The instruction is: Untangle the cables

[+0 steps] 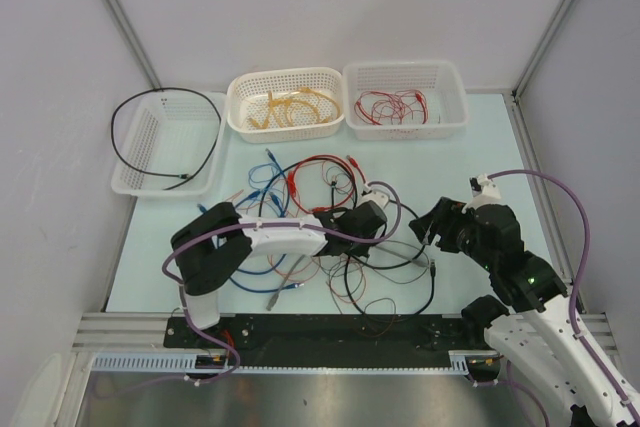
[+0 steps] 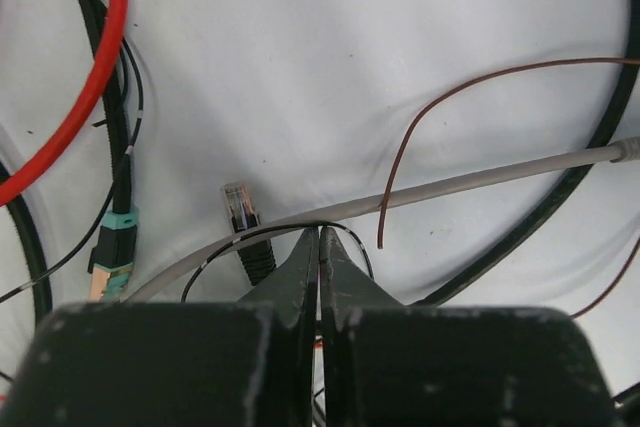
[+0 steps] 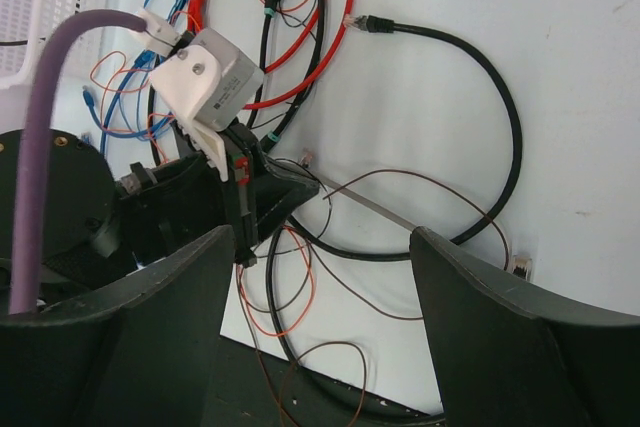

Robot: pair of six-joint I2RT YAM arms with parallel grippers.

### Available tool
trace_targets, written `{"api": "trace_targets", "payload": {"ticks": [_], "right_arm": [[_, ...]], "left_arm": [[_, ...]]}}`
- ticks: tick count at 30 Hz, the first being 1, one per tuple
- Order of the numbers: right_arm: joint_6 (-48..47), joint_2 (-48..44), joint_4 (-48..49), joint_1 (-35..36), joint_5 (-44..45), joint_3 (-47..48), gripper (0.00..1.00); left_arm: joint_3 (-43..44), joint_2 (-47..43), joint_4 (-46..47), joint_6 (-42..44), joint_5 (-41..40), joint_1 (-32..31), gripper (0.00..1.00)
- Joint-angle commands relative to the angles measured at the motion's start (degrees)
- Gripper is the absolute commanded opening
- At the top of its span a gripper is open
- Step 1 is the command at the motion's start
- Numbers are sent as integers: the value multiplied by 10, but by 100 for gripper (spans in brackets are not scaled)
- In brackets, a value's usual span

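Observation:
The cables [image 1: 310, 232] lie tangled mid-table: red [image 2: 90, 97], thick black [image 2: 560, 187], grey [image 2: 480, 179], thin brown [image 2: 420, 117], plus blue ones [image 3: 150, 7] and an orange wire [image 3: 305, 297]. My left gripper [image 2: 320, 231] is low over the tangle, jaws shut, with a thin black wire [image 2: 260, 232] arching across its tips. A black plug [image 2: 243, 217] lies just left of them. The left gripper also shows in the top view [image 1: 380, 222] and the right wrist view [image 3: 312, 187]. My right gripper [image 3: 320, 277] is wide open and empty, above the thick black loop [image 3: 500, 97], right of the left gripper [image 1: 428, 229].
Three white baskets stand along the back: the left one [image 1: 140, 162] holds a black cable, the middle one [image 1: 240, 97] orange-yellow cables, the right one [image 1: 455, 97] red cables. The table's dark front edge [image 1: 330, 329] lies just below the tangle. White walls enclose the table.

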Motion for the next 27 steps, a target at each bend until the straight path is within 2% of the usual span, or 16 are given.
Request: {"api": "trace_targets", "payload": {"ticks": [1, 3, 4, 6, 7, 9, 14, 20, 27], "right_arm": [[-7, -6, -1, -1, 7, 21, 76], [-6, -5, -1, -1, 5, 20, 76], [-6, -5, -2, -1, 4, 21, 76], [-6, -5, -1, -1, 4, 20, 76], [-6, -6, -1, -1, 3, 20, 76], [-6, -9, -3, -1, 3, 20, 76], [-7, -17, -4, -1, 3, 20, 76], [-7, -11, -3, -1, 3, 20, 76], [-7, -10, -4, -1, 4, 21, 76]], "left_arm": [[16, -67, 5, 11, -25, 1, 3], [18, -84, 1, 8, -30, 1, 14], [18, -85, 0, 5, -32, 1, 34], [18, -86, -1, -7, -36, 2, 48], [18, -82, -3, -13, -36, 4, 58], [18, -72, -4, -37, -25, 10, 68], [11, -60, 8, -65, 8, 17, 69], [23, -42, -19, -52, -3, 22, 74], [-8, -35, -28, -57, -7, 27, 72]]}}
